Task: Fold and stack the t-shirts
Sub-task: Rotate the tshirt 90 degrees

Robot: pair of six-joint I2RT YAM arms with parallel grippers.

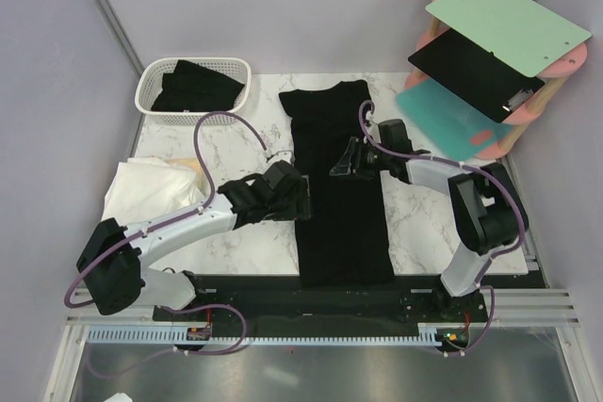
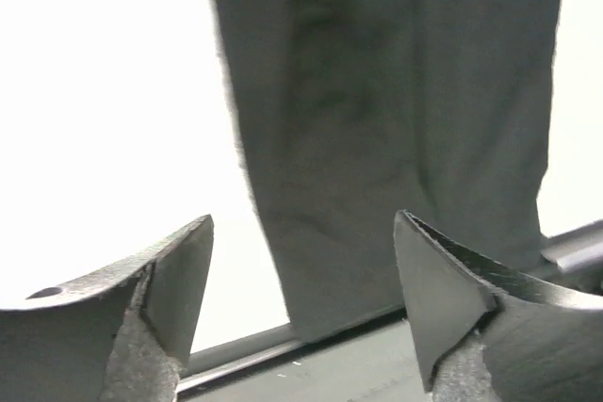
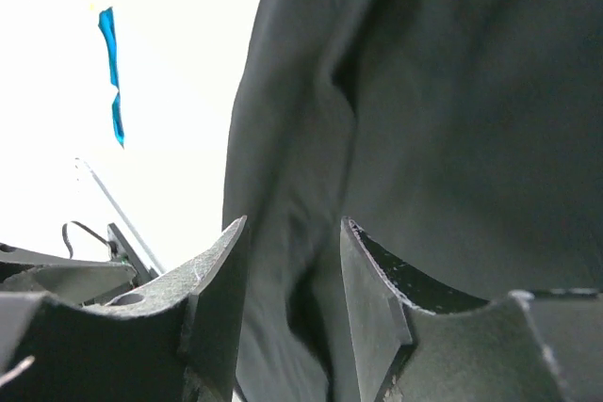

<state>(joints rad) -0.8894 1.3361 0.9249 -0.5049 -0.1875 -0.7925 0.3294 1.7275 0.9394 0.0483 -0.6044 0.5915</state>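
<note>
One black t-shirt (image 1: 344,233), folded into a long strip, lies down the middle of the marble table (image 1: 424,223) in the top view, running from the far side to the near edge. The left hand (image 1: 300,197) sits at its left edge and the right hand (image 1: 341,162) is over its upper half. More black shirts (image 1: 198,87) fill the basket (image 1: 148,91) at upper left, and pale shirts (image 1: 151,185) are heaped at centre left. In the left wrist view, the left hand (image 2: 303,280) stands wide, holding nothing, with the strip (image 2: 377,138) beyond it. In the right wrist view, the right hand (image 3: 292,289) stands narrow with black cloth (image 3: 452,138) between its fingers. It does not pinch the cloth.
</note>
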